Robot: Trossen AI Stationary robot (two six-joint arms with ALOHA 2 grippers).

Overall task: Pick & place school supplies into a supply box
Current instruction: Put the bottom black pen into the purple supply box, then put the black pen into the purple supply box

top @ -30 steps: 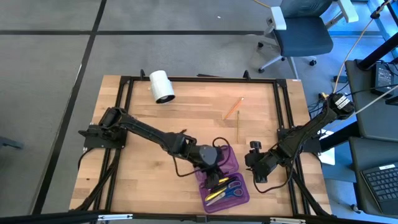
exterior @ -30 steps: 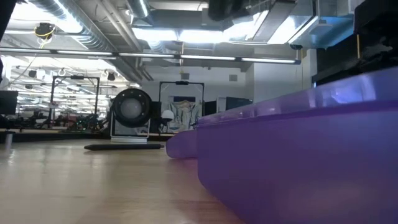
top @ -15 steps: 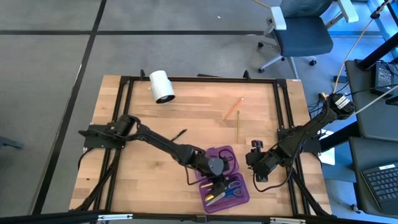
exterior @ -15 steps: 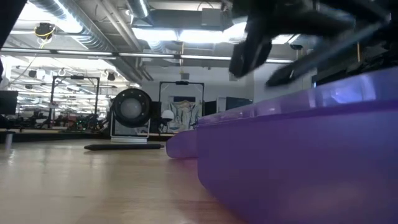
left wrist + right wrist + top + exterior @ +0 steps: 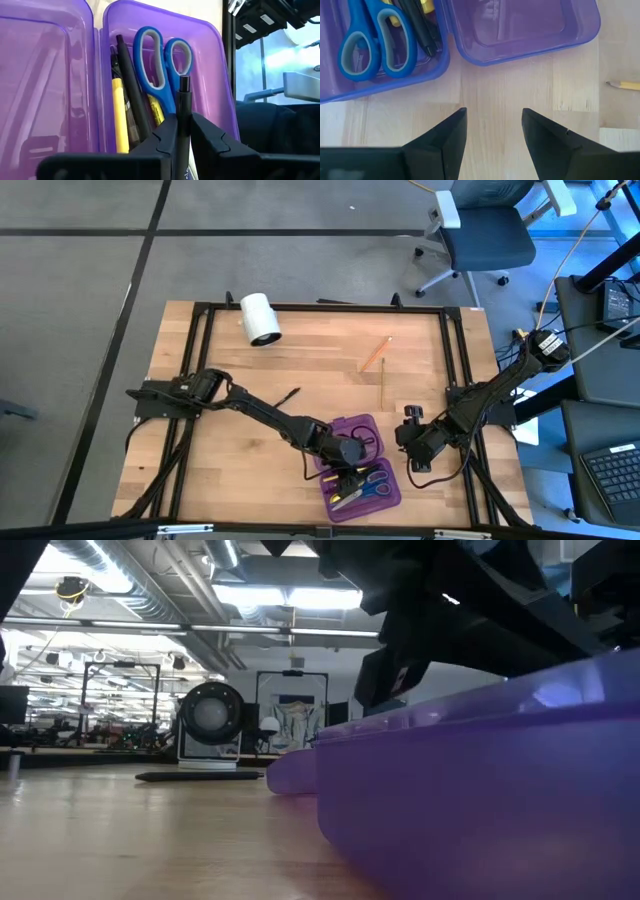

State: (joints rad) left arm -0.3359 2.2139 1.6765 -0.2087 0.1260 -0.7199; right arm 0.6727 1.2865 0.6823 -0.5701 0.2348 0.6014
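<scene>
The left end effector [image 5: 183,131] hangs over the open purple pencil case [image 5: 392,487] near the desk's [image 5: 230,430] front edge, its fingers clamped on a black pen [image 5: 184,107]. In that half lie blue-handled scissors [image 5: 161,65], a yellow pen [image 5: 119,117] and another black pen [image 5: 131,95]. The right end effector [image 5: 492,132], fingers spread wide and holding nothing, waits just beside the case. An orange pencil [image 5: 375,352] lies farther back.

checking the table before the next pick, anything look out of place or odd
Nothing looks damaged or spilled. The white roll lies on its side near the far edge, not a supply. Three pencils or pens lie loose on the wood. The left gripper holds a black pen over the purple box, beside the scissors.
</scene>
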